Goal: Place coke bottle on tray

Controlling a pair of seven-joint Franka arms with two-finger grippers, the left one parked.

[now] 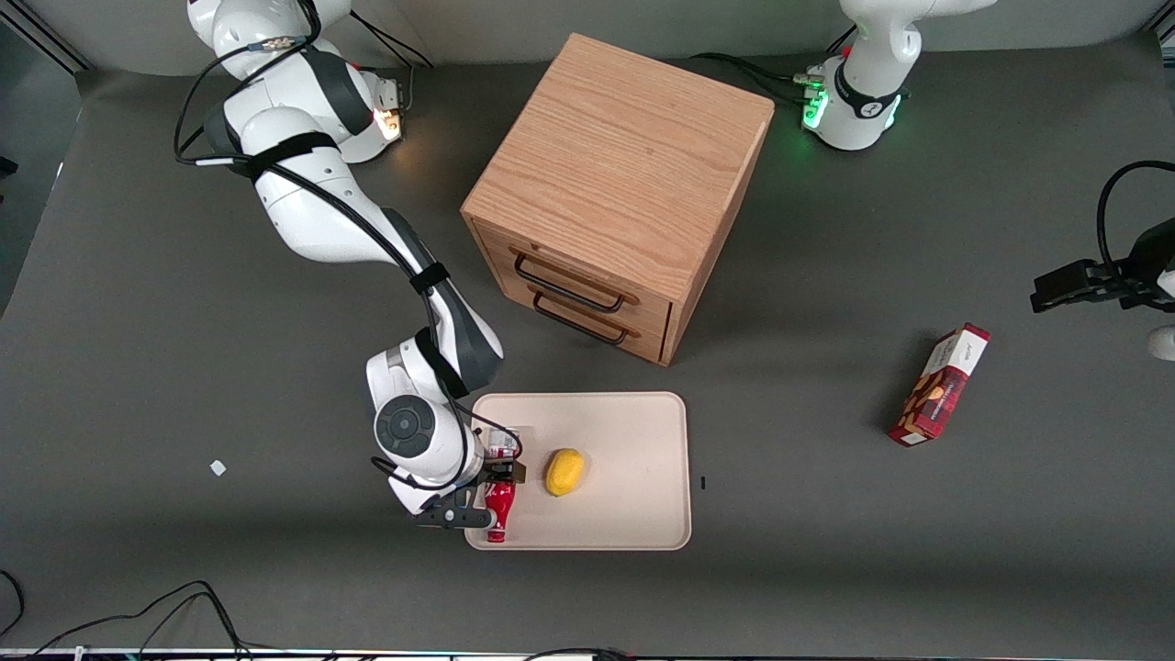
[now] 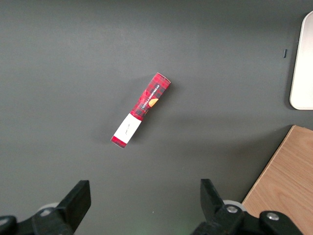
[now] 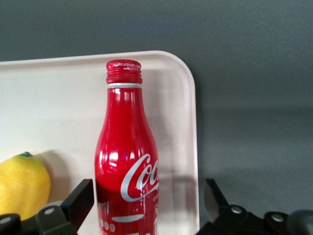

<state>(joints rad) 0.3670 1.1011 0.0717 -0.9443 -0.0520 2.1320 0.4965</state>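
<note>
We find the tool [image 1: 479, 500] spread around the coke bottle [image 1: 498, 512], which lies on the tray [image 1: 633, 514] near its edge beside a lemon [image 1: 564, 472]; we advise withdrawing straight, without nudging the bottle toward the rim.

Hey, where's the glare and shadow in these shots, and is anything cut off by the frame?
Right wrist view: white highlights streak the coke bottle, whose base is cropped; it shades the tray; hand fingers open either side. Front view: the cabinet and snack box cast soft shadows. Left wrist view: soft shadows beside the snack box and cabinet.
</note>
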